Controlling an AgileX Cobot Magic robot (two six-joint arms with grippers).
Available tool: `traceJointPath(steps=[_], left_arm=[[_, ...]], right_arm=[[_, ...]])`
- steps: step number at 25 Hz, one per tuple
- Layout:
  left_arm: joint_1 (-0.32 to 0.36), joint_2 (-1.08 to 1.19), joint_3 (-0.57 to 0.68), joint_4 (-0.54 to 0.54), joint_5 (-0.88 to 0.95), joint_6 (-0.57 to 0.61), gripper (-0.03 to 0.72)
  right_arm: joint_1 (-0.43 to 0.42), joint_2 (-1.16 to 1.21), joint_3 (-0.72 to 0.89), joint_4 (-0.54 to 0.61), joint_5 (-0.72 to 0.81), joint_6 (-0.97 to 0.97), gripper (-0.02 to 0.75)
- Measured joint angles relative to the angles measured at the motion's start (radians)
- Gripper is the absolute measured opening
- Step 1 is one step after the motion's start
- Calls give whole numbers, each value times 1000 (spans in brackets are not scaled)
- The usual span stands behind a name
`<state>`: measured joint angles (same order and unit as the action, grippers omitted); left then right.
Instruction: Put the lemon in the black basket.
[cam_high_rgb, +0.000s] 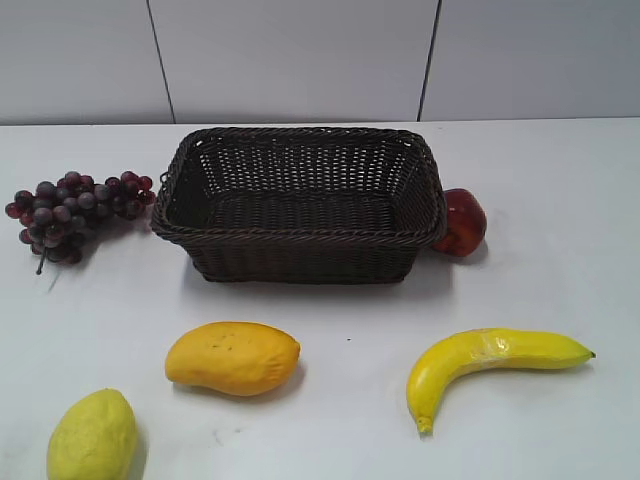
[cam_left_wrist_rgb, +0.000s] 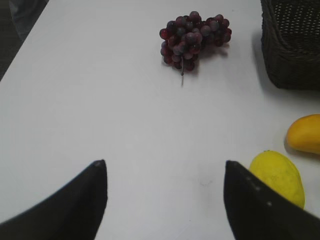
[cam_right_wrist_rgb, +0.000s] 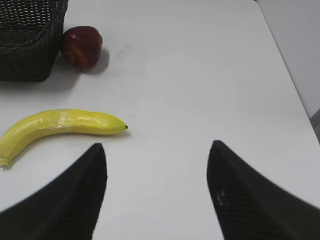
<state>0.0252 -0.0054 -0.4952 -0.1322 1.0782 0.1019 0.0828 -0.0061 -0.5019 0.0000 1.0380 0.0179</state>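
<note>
Clearly we have not begun: the lemon (cam_high_rgb: 92, 437) lies on the white tabletop (cam_high_rgb: 540, 290), well in front of the basket (cam_high_rgb: 300, 205) and off its left corner, just left of the mango (cam_high_rgb: 232, 357). Our left claw (cam_left_wrist_rgb: 165, 165) hangs wide and empty, its right finger just beside the lemon, not around it; the right claw (cam_right_wrist_rgb: 156, 147) is likewise wide and empty, out by the banana (cam_right_wrist_rgb: 60, 125), with the apple (cam_right_wrist_rgb: 82, 46) against the basket's right end. We judge the lemon light and fairly firm, its dimpled skin giving decent grip, though the oval form could roll or squirt out toward a tip. We would take it across the fat middle, fingers on the two long flanks. The grapes (cam_high_rgb: 75, 212) sit left of the basket, clear of the route.
</note>
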Motion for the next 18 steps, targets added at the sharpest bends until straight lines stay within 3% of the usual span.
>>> traceJointPath(steps=[4, 18], left_arm=[[0, 0, 0, 0, 0, 0, 585], [0, 0, 0, 0, 0, 0, 586]], right_arm=[[0, 0, 0, 0, 0, 0, 480], [0, 0, 0, 0, 0, 0, 480]])
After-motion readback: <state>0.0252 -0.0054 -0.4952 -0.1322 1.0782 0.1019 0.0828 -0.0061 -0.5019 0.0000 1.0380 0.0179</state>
